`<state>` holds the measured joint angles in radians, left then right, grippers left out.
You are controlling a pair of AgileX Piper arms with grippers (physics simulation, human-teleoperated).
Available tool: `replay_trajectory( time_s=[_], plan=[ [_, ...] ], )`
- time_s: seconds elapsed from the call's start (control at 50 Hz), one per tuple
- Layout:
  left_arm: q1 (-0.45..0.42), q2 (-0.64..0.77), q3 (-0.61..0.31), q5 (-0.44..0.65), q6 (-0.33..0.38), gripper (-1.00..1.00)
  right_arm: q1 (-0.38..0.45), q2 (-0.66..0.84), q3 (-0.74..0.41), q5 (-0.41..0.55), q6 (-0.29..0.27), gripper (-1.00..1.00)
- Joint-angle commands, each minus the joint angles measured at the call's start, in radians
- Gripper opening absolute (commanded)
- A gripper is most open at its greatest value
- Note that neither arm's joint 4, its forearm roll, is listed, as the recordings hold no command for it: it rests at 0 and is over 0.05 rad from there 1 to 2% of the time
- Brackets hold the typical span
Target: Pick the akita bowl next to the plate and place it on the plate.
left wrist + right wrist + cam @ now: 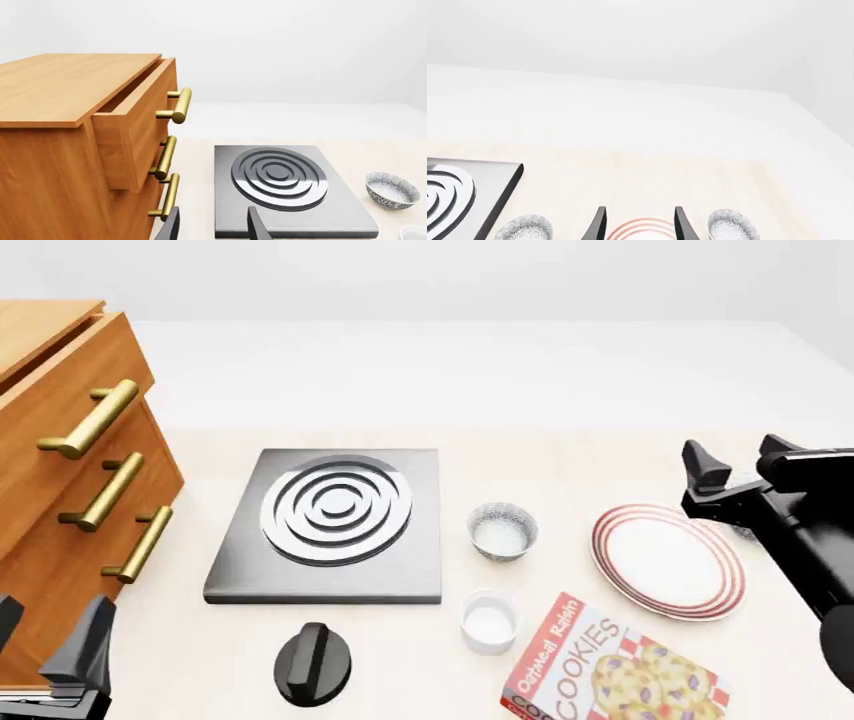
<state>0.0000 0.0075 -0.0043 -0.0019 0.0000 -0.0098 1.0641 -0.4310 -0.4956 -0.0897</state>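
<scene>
Two grey-speckled bowls show in the right wrist view. One akita bowl (732,225) sits close beside the red-ringed plate (627,232); in the front view my right arm hides it. The look-alike bowl (503,530) (526,227) (392,189) stands between the stove and the plate (667,560). My right gripper (734,455) (638,222) hovers open over the plate's far right side, holding nothing. At the front left, by the cabinet, my left gripper (47,625) (213,225) is open and empty.
A wooden drawer cabinet (67,490) with brass handles stands at the left, its top drawer ajar. A black stove with a ringed burner (334,505) and a knob (314,662) lies beside it. A white cup (489,620) and a cookies box (607,670) are near the front.
</scene>
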Motion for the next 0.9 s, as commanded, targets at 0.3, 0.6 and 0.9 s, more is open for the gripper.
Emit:
replay_trajectory(
  time_s=[0.3, 0.6, 0.9],
  plan=[
    [0.000, 0.000, 0.000, 0.000, 0.000, 1.00, -0.011, 0.102, -0.089, 0.019, -0.023, 1.00],
    [0.000, 0.000, 0.000, 0.000, 0.000, 1.00, -0.019, 0.166, -0.118, 0.009, -0.025, 1.00],
    [0.000, 0.000, 0.000, 0.000, 0.000, 1.00, -0.046, 0.229, -0.151, 0.008, -0.022, 1.00]
  ],
)
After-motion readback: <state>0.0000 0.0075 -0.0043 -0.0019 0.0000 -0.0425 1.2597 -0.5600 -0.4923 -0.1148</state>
